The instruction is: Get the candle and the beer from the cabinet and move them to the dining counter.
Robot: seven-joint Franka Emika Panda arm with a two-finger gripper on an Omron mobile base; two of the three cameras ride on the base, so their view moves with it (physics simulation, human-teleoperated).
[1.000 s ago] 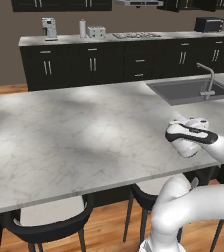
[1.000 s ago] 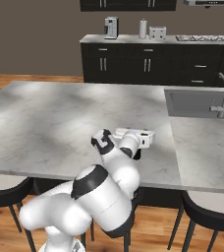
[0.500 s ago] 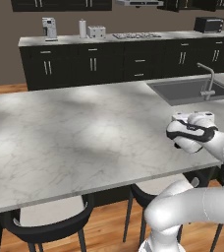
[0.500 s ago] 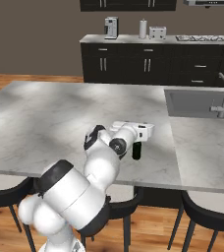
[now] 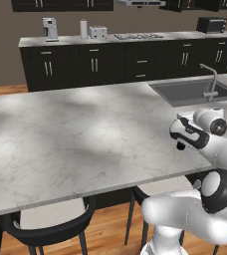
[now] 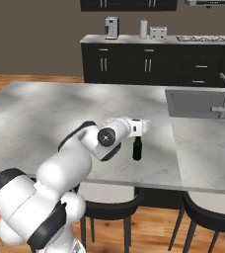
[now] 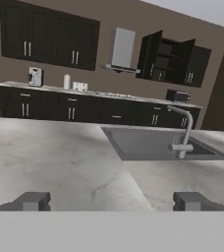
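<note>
The beer (image 6: 137,148) stands upright near the counter's (image 6: 45,113) front edge, just below and beside the fingers (image 7: 35,201), which are spread wide, hold nothing and point toward the sink.

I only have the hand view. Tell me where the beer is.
Observer: The beer stands upright on the dining counter, near its front edge, left of the sink.
Operator: Report whether the tool has it.
Observer: No. The tool hangs close above the bottle, with open jaws and nothing between them.
Operator: Say what is below that edge.
Observer: A dark stool is tucked under the counter, about beneath the bottle.
</note>
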